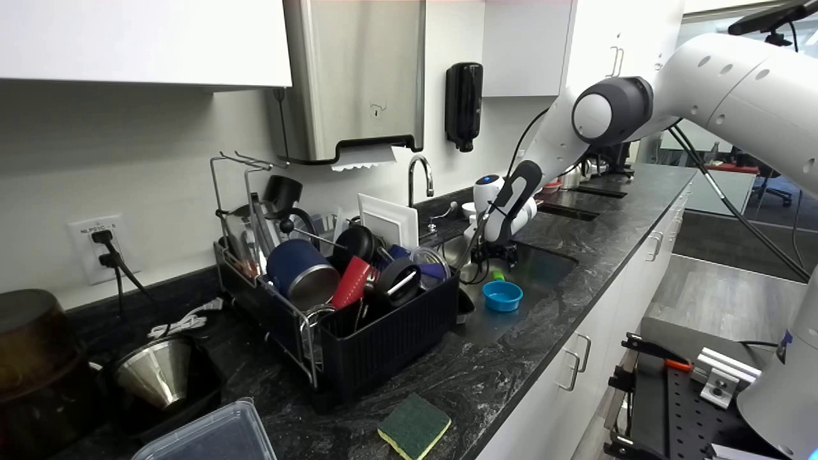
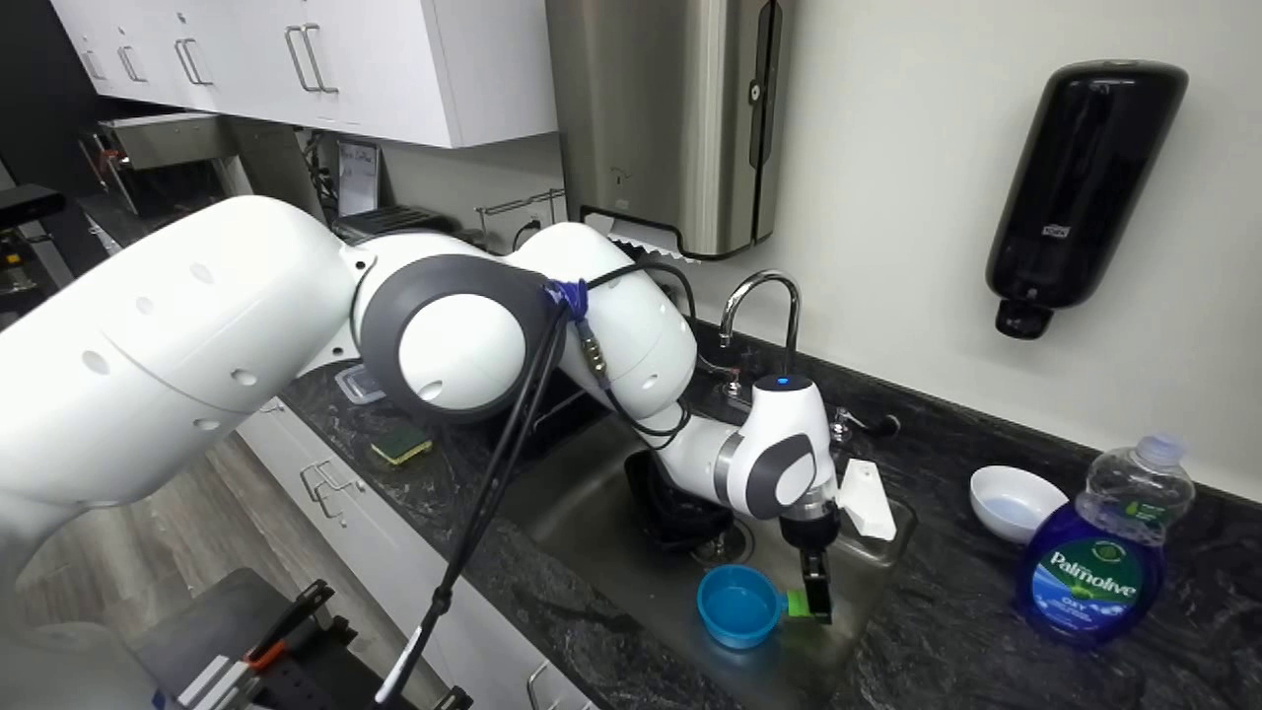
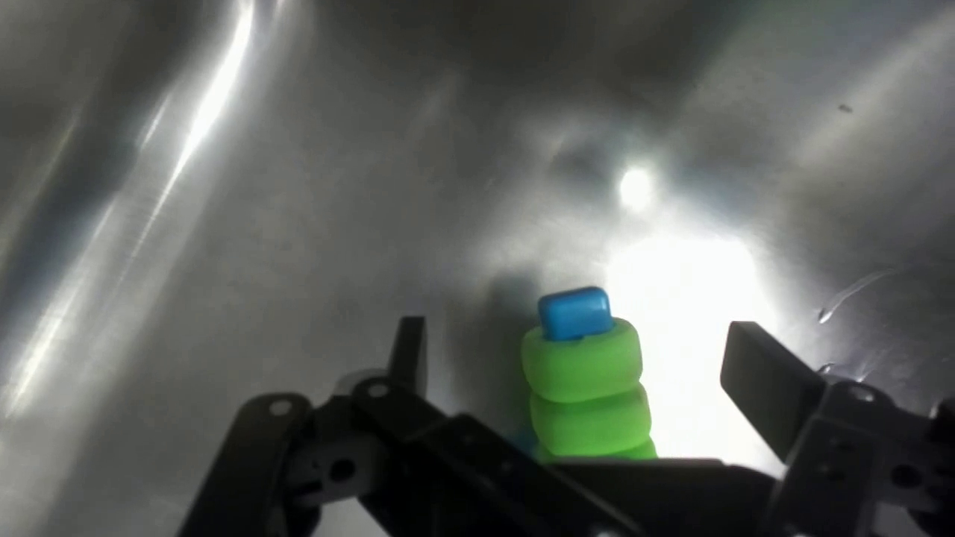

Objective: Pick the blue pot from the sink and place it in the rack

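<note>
Saw sky blue on the pot (image 2: pixel 739 603), lime green on its blue-tipped handle (image 3: pixel 589 421). Noted silver-grey on the sink (image 2: pixel 592 525), black and silver on the rack (image 1: pixel 390 345), grey-veined black on the counter (image 1: pixel 489 374), green and yellow on the sponge (image 1: pixel 415 424).

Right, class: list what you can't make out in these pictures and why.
Blue pot's bowl: mostly out of sight in the wrist view, behind the gripper or below the edge.
Rack: mostly hidden behind the arm in an exterior view.
Clear plastic container: cut off by the bottom edge in an exterior view.
</note>
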Robot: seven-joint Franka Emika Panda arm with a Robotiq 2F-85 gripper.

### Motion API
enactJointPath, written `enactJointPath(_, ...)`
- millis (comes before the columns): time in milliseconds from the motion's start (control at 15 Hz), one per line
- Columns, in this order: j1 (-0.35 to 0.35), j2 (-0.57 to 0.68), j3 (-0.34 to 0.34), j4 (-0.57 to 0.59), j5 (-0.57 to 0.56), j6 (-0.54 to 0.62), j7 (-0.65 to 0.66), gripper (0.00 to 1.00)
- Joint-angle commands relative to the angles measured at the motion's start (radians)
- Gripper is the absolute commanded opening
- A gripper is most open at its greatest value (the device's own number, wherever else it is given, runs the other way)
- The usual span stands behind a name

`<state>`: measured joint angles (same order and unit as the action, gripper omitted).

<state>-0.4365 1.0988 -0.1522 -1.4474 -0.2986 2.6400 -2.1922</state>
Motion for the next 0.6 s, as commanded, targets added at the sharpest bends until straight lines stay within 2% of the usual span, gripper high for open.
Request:
enactJointPath(0, -0.012, -0.024, 0.009, -0.05, -0.005, 0.026, -0.029, 1.0)
enactJointPath(333, -0.015, -0.029, 0.014, -0.08, -0.004, 0.034, -0.03, 1.0)
enactJointPath(400, -0.016, -0.03, 0.016, -0.084, -0.002, 0.037, -0.03, 0.75)
enactJointPath(467, -0.017, -0.03, 0.016, -0.087, -0.003, 0.042, -0.032, 0.74)
enactJointPath(533, -0.016, -0.03, 0.015, -0.091, -0.005, 0.049, -0.031, 0.68)
